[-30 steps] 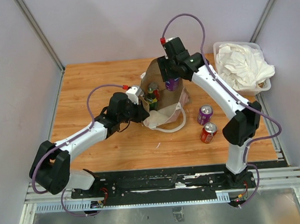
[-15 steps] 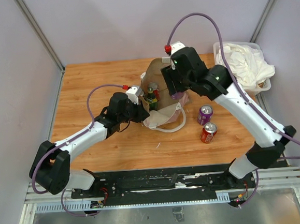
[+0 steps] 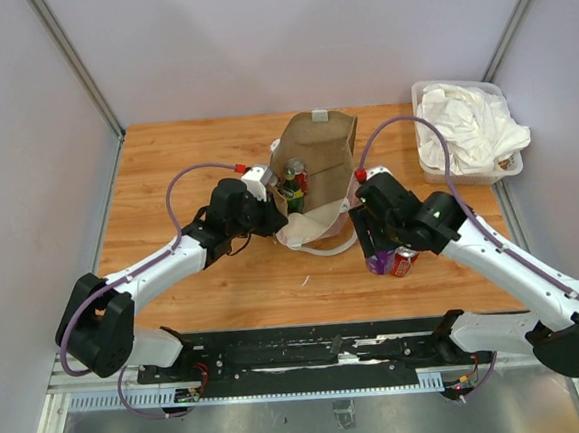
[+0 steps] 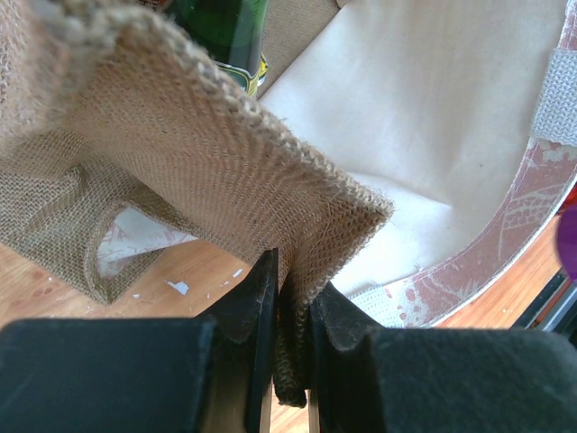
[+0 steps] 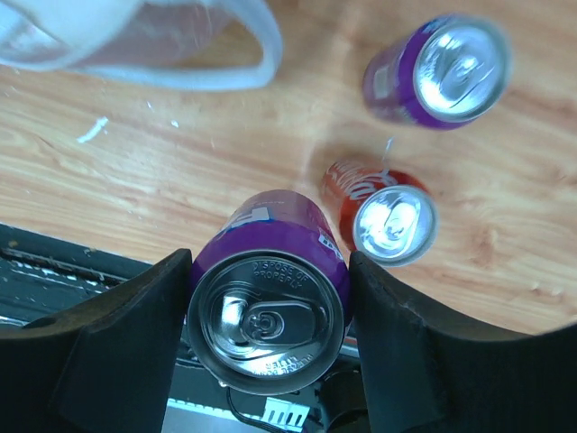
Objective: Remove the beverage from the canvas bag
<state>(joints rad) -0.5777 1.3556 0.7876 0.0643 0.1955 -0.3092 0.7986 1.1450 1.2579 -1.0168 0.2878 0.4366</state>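
- The tan-brown boxy canvas bag (image 3: 323,154) stands mid-table, mouth open upward; a green bottle and a red can stand in its left part, and the right part is free.
- The left gripper (image 4: 293,293) pinches the bag's left rim, so that side is closed by the arm.
- The right gripper (image 5: 269,271) clamps a purple drink can (image 5: 270,316); a red drink can (image 5: 379,212) stands just beside it, and a second purple can (image 5: 439,68) is near.
- A white looped handle (image 5: 267,45) lies before the bag.
- The bare wooden table (image 3: 155,167) on the left is open.

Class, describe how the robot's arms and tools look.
The left arm and right arm have white links and bulky black joints. A purple cable with a red end cap loops over each. The left tool and right tool each have two black fingers.
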